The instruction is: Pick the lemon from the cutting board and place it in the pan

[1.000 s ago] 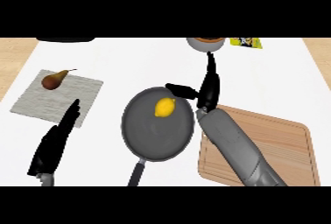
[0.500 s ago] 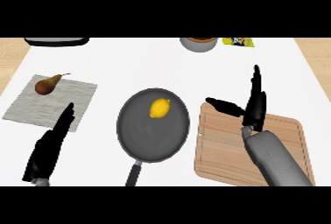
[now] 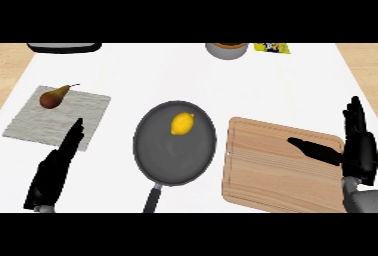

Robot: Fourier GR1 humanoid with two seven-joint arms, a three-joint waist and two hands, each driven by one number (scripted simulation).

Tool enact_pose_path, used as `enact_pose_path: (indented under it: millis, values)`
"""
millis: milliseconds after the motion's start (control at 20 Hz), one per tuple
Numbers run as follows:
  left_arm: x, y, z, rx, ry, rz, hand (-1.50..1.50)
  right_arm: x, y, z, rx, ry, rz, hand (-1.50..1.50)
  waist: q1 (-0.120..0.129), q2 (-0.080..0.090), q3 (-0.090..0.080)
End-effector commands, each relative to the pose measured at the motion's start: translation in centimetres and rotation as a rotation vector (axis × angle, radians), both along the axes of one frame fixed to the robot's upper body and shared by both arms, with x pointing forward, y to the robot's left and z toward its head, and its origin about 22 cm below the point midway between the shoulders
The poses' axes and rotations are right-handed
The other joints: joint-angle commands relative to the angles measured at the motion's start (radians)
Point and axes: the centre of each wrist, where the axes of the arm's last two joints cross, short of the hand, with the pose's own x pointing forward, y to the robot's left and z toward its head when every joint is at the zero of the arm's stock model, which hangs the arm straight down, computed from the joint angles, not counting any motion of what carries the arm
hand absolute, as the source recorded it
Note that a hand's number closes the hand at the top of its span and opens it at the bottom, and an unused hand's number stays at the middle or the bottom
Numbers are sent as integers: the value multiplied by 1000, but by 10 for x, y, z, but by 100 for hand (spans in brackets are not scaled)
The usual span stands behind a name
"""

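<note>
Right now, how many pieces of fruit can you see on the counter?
2. The lemon lies inside the pan, toward its far side. The pear sits on the far corner of the grey cloth at left. None shows on the cutting board.

My left hand (image 3: 52,172) is resting low at the left, fingers straight. My right hand (image 3: 358,145) is hovering at the right edge, fingers up, thumb out.

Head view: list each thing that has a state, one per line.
lemon: lying in the pan
pan: on the counter, handle toward the robot
cutting board: bare
pear: on the grey cloth
left hand: open, holding nothing
right hand: open, holding nothing, at the board's right edge
</note>
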Motion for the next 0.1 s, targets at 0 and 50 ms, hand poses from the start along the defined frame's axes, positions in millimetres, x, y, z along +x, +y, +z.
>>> enact_pose_path:
  millis: [0, 50]
  values:
    - [0, -11, -6, -6, -11, -12, 0, -12, -29, 9, -3, 11, 26, -150, 6, 2, 0]
    - [7, 18, 19, 15, 7, -1, 0, -28, -44, 17, -1, -7, 44, -150, 1, 0, 0]
